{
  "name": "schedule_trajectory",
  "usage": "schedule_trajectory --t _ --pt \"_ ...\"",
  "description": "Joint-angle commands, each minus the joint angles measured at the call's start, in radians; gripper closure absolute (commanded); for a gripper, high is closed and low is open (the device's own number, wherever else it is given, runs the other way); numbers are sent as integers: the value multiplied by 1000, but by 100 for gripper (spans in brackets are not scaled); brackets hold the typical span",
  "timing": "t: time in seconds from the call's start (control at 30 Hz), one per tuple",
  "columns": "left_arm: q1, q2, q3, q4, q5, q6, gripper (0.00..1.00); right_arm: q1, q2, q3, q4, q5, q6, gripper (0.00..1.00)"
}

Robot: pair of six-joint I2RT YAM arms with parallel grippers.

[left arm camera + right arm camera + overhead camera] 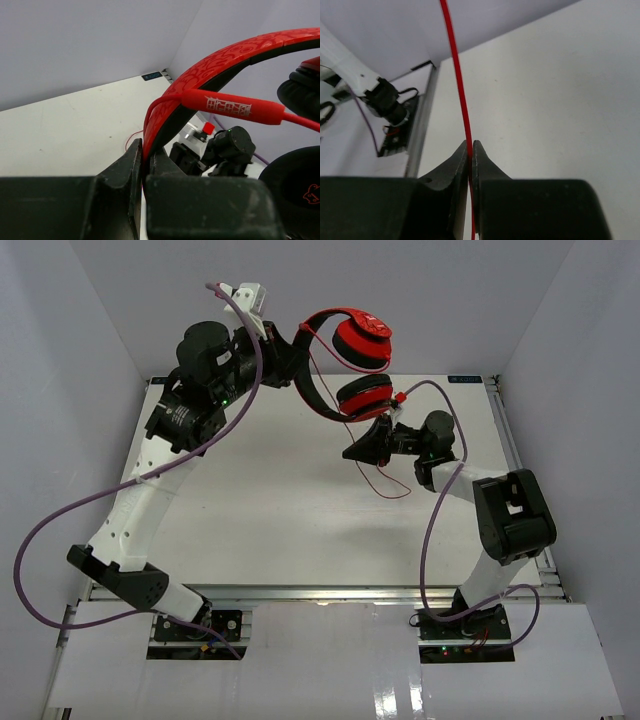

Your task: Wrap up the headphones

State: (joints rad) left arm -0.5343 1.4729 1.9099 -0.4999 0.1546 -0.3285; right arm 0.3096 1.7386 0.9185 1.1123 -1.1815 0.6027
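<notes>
The red headphones hang in the air above the far middle of the table. My left gripper is shut on their headband, which rises from between the jaws in the left wrist view; a black-padded cup shows at the right. A red inline piece on the cable crosses the band. My right gripper sits just below the lower cup, shut on the thin red cable, which runs straight up from its tips. A loop of cable droops onto the table.
Purple robot cables trail beside both arms. The white table is bounded by metal rails and white walls. The right arm's wrist shows under the headband in the left wrist view.
</notes>
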Motion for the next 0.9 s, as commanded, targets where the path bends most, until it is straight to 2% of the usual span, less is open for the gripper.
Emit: schedule_trajectory --t 0.0,0.17,0.27,0.3,0.53,0.67,0.87 --pt "0 1 96 -65 -136 -4 100 8 -142 -38 -306 202 -336 92" --pt "0 41 185 -165 -194 11 100 2 -249 -169 -230 410 -322 92" --pt "0 34 157 -190 -179 7 100 -38 -284 -202 -91 468 -238 92" --pt "0 34 145 -211 -168 4 100 -60 -277 -194 -44 470 -160 92" --pt "0 -39 -66 -238 -80 -26 100 -195 -199 -25 79 510 45 92" --pt "0 -93 -216 -258 -46 -38 100 -216 -169 -14 140 525 96 92" --pt "0 -150 -329 -288 -74 -27 100 -245 -156 -30 217 520 140 92"
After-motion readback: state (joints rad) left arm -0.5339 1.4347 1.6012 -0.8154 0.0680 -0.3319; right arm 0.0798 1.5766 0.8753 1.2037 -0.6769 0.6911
